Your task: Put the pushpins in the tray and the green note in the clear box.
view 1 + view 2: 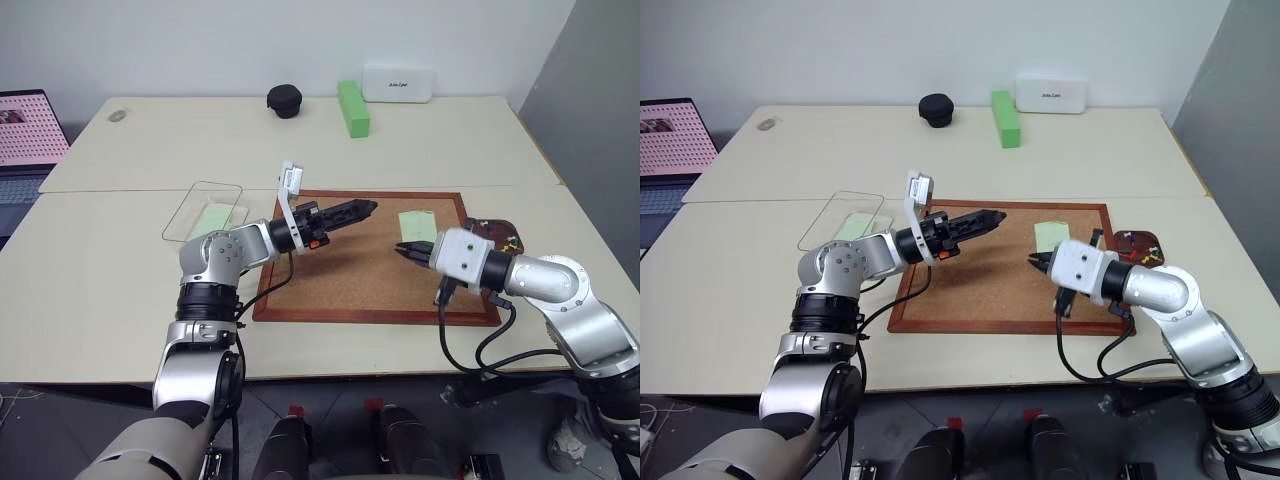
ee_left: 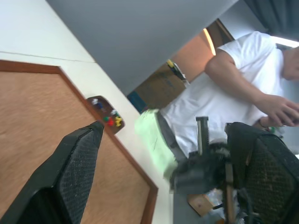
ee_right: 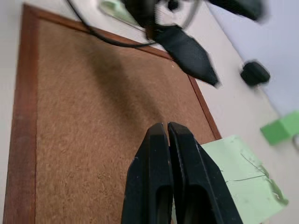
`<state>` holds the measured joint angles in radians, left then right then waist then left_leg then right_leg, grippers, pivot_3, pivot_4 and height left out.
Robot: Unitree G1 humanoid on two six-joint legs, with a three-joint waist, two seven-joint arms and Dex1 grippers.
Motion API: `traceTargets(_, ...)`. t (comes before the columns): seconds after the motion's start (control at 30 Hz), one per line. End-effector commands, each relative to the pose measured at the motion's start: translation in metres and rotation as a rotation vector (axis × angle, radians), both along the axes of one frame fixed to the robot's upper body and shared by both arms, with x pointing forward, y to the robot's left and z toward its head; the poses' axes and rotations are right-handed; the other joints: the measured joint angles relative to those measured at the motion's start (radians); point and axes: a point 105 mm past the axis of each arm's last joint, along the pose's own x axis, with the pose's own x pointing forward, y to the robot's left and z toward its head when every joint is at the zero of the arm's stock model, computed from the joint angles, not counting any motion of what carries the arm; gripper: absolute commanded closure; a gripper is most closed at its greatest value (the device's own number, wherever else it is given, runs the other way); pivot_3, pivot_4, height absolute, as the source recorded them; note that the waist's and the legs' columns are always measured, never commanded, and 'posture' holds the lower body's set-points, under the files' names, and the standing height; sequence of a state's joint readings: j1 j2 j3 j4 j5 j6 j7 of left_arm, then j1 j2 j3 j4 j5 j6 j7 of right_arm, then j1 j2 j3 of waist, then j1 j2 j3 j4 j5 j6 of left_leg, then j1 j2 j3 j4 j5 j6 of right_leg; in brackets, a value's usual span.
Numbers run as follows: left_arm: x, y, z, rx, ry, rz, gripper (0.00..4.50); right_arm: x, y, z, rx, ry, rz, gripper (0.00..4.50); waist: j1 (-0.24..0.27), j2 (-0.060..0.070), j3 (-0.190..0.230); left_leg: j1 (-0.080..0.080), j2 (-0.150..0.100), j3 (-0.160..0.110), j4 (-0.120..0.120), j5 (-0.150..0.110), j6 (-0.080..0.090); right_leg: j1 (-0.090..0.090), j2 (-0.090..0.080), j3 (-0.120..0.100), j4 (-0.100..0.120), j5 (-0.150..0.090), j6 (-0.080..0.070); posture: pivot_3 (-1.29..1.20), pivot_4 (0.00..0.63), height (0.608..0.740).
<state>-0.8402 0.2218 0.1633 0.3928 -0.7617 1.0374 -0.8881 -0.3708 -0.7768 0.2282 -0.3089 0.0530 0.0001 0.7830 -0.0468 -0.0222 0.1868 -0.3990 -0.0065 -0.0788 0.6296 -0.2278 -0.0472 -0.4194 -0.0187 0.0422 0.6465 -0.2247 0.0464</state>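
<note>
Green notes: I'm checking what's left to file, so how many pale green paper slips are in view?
2. One green note is held in the right gripper above the corkboard; another green note lies inside the clear box left of the board.

No legible text, only a blurred mark on the white case (image 1: 397,84)

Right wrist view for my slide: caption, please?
Shut right gripper over the corkboard, holding a green note, left gripper beyond.

Two green notes (image 1: 416,223) (image 1: 212,219); one tray (image 1: 497,236); one clear box (image 1: 192,205); one corkboard (image 1: 350,275).
</note>
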Motion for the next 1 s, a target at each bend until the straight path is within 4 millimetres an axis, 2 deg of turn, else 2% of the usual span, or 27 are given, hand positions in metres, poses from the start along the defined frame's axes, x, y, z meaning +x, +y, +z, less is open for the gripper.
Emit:
traceTargets(0.03, -0.005, -0.007, 0.004, -0.011, 0.000, -0.051, 0.08, -0.008, 0.011, 0.011, -0.034, -0.167, 0.110, 4.50, 0.000, 0.000, 0.000, 0.000, 0.000, 0.000, 0.000, 0.000, 0.000, 0.000, 0.000, 0.000, 0.000, 0.000, 0.000, 0.00, 0.150, 0.740)
traceTargets(0.4, -0.017, -0.015, 0.010, -0.050, 0.011, -0.135, 0.08, -0.011, 0.024, 0.019, 0.008, -0.257, 0.147, 4.50, 0.007, 0.000, 0.000, 0.000, 0.000, 0.000, 0.000, 0.000, 0.000, 0.000, 0.000, 0.000, 0.001, 0.000, 0.000, 0.00, 0.150, 0.740)
traceTargets(0.53, -0.016, -0.015, 0.009, -0.051, 0.021, -0.131, 0.70, -0.011, 0.028, 0.021, 0.018, -0.268, 0.152, 4.50, 0.008, 0.000, 0.000, 0.000, 0.000, 0.000, 0.000, 0.000, 0.000, 0.000, -0.001, 0.000, 0.001, 0.000, 0.000, 0.00, 0.150, 0.740)
traceTargets(1.0, -0.022, -0.018, 0.007, -0.040, 0.023, -0.158, 3.48, -0.008, 0.030, 0.021, 0.026, -0.271, 0.149, 4.50, 0.008, 0.000, 0.000, 0.000, 0.000, 0.000, 0.001, 0.000, 0.000, 0.000, -0.001, 0.001, 0.001, 0.000, -0.001, 0.00, 0.150, 0.740)
